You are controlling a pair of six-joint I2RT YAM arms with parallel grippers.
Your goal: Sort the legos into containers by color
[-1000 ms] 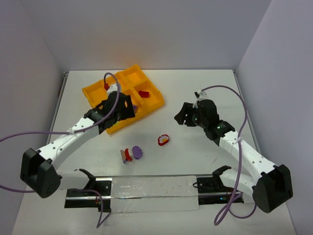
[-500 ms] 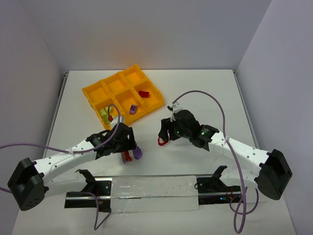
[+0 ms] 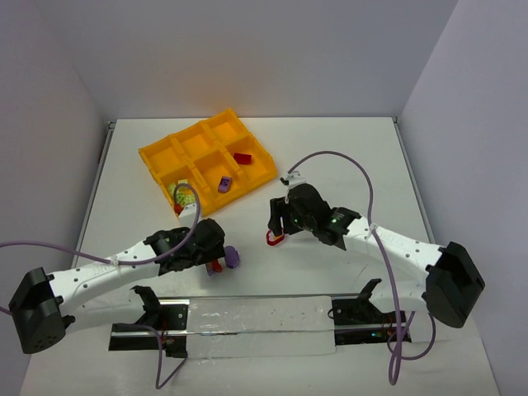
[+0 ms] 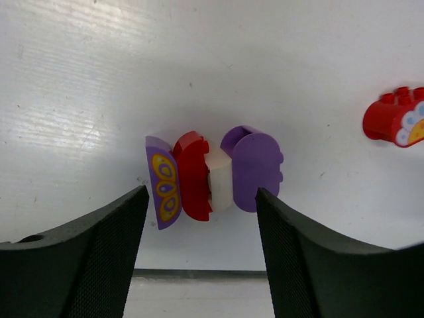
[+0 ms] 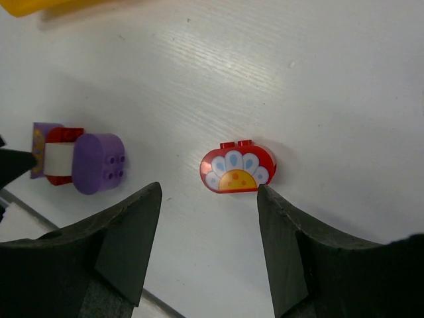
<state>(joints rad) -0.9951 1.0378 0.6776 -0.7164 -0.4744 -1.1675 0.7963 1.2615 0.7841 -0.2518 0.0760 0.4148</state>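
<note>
White table (image 3: 330,157) under red lego (image 5: 237,170) with printed petal fan

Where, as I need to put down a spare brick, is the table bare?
Bare: the far right of the table, from the tray to the right wall; the left strip beside the tray. Crowded: near middle, around the brick cluster and red brick.

My left arm (image 3: 99,268) and right arm (image 3: 398,244) are white tubes with chunky black joints, each rooted in a blocky black base (image 3: 37,309). A thin purple cable (image 3: 330,153) loops off each one (lilac, really). Up close, my fingers (image 4: 86,262) are matte black with a fine woven grain.
</note>
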